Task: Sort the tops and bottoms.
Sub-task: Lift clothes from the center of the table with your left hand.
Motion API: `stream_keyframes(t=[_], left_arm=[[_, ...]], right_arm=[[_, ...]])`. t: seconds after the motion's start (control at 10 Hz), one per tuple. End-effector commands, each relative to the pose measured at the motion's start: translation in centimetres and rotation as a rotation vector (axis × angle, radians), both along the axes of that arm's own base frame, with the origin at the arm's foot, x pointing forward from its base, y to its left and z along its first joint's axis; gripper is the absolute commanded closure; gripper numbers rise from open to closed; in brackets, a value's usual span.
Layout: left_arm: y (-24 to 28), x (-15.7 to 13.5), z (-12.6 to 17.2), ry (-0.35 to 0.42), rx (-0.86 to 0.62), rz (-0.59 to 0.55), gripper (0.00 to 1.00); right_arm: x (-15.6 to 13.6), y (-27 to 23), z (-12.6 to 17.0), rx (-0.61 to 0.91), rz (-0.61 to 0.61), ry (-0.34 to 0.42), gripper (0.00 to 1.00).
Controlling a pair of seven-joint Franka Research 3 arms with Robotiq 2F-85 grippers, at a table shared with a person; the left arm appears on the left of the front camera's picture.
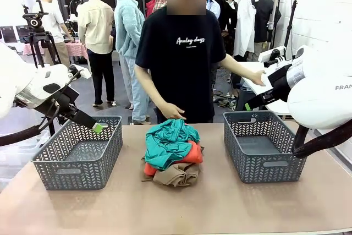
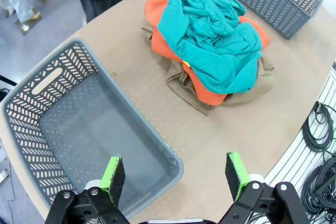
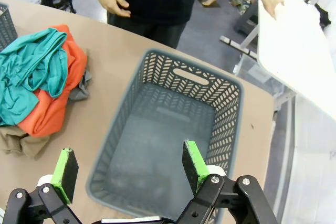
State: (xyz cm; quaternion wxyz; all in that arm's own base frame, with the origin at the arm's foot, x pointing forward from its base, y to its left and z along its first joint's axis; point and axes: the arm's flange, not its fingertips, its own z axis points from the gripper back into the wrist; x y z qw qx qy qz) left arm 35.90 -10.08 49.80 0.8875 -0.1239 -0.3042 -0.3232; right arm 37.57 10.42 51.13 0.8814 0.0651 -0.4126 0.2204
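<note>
Status: nothing sorted yet. Left basket [image 1: 55, 170] by the table's [image 1: 192, 210] left edge and right basket [image 1: 263, 164] by its right edge are both bare inside.

All the clothes sit in one heap [image 1: 171, 158] mid-table, a bit toward the far edge, between the baskets and touching neither. Teal garment [image 1: 168, 142] is on top, orange garment [image 1: 194, 154] under it, tan garment [image 1: 177, 175] at the bottom on the near side. A scrap of grey garment [image 3: 81, 85] pokes out on the side facing the right basket. Everything is crumpled, so I can't tell tops from bottoms here.

Left gripper [image 2: 173, 163]: jaws spread wide, nothing between them, hanging over the left basket's rim on the heap side. Right gripper [image 3: 127, 156]: jaws wide apart too, empty, above the right basket.

Person's hand [image 1: 173, 112] hovers at the far edge just behind the heap. It looks clear of the cloth.

Remaining: all four picks. Teal looks like the obvious first grab, though a pinch may drag the orange along. Nothing marks which basket takes what.
</note>
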Motion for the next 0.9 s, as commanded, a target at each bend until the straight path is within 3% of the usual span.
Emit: stream_keyframes(t=[0.0, 0.8], left_arm=[[0.23, 0.07, -0.05, 0.001, -0.004, -0.005, 0.00], [0.23, 0.07, -0.05, 0.001, -0.004, -0.005, 0.00]], right_arm=[[-0.02, -0.08, 0.09, -0.002, 0.000, -0.003, 0.00], [-0.02, -0.08, 0.09, -0.002, 0.000, -0.003, 0.00]])
